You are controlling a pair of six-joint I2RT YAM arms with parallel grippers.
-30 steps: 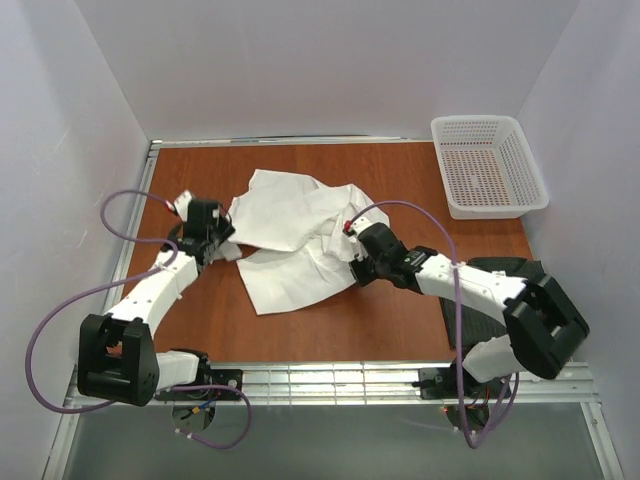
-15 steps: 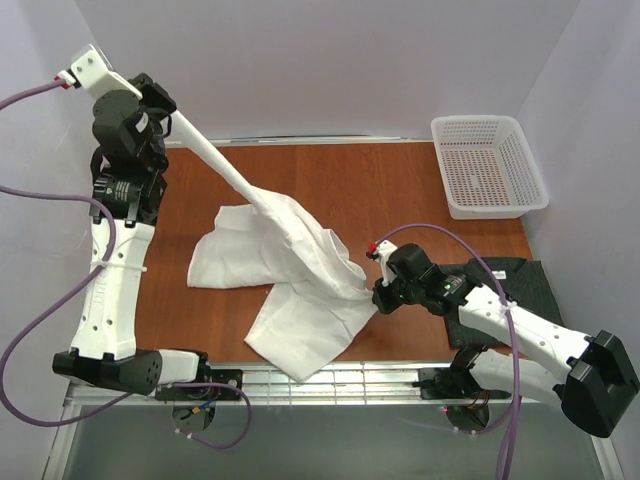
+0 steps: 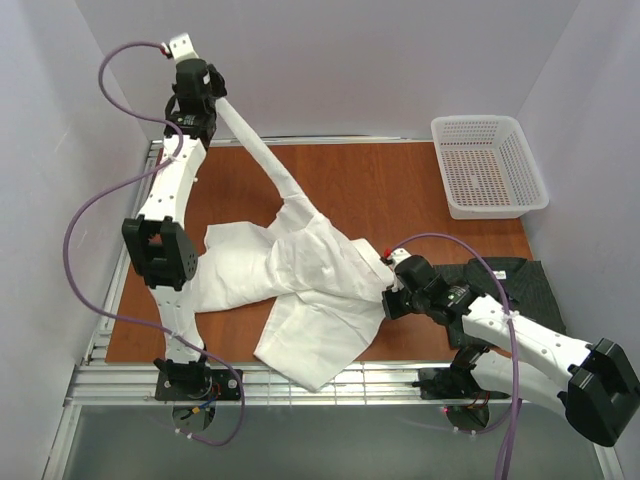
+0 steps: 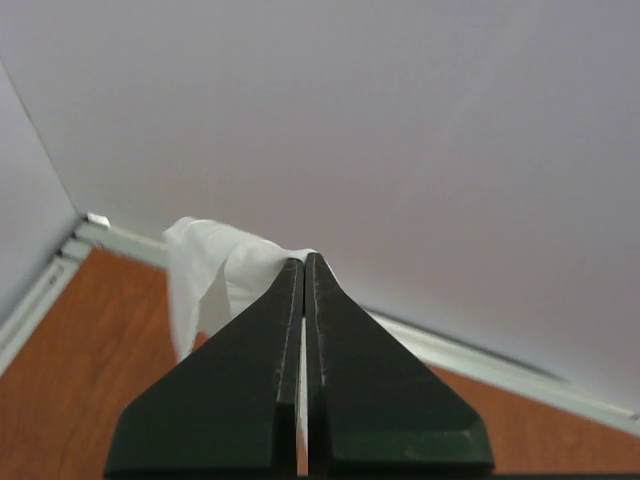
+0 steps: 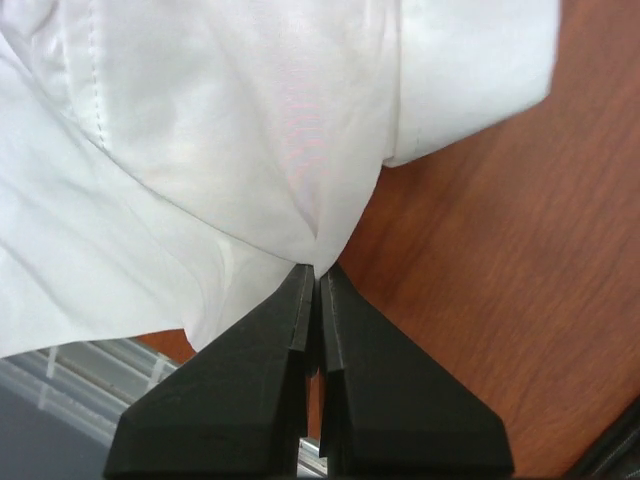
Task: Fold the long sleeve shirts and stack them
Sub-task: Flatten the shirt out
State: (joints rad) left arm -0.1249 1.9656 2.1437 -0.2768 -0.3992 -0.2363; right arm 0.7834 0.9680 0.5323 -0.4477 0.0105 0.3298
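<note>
We see a reddish-brown wooden tabletop (image 3: 400,190) set in a silver metal frame (image 3: 130,250), with a slatted metal rail (image 3: 330,380) along the near edge. Three things lie on it. A plain white cloth shirt (image 3: 320,290) sprawls crumpled across the near middle. Its lower hem spills past the wood onto the rail, and one sleeve rises off the surface toward the far left corner. Just to the right of it, at the near right corner, lies a dark charcoal cloth shirt (image 3: 515,275), flat and partly hidden. In the far right corner stands a white mesh plastic basket (image 3: 497,208), rectangular and well apart from both shirts.
</note>
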